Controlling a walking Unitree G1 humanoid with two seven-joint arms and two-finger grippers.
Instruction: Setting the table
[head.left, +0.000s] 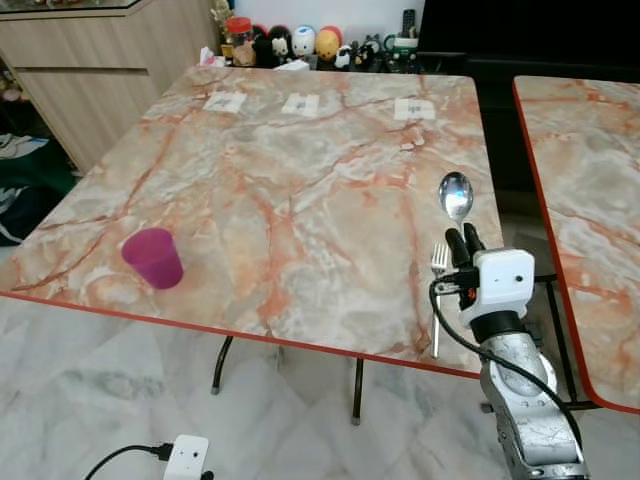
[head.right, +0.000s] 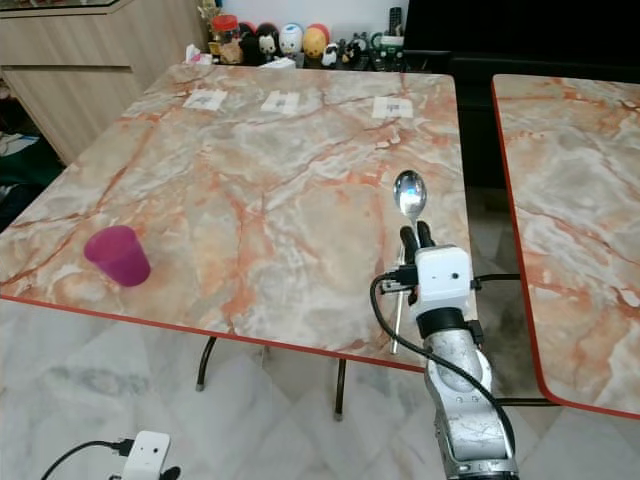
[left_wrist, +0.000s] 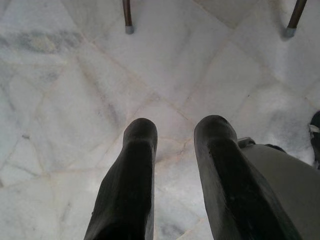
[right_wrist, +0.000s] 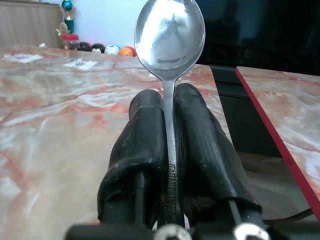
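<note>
right gripper (head.left: 465, 238) over the near right part of the marble table (head.left: 300, 200), jaws clamped on a spoon (head.left: 456, 195) handle, bowl pointing up and away. fork (head.left: 438, 290) already lies at the near right edge, just left of the gripper. purple cup (head.left: 153, 257) stands at near left. looks early to midway: fork and cup out, spoon not yet laid, likely goes beside the fork. left gripper (left_wrist: 175, 170) hangs idle over the floor, fingers parted, holding nothing.

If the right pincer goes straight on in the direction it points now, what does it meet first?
Probably nothing nearby. The right pincer grips a spoon and points across the marble table; the far paper labels lie roughly ahead, though it is well above the tabletop.
</note>
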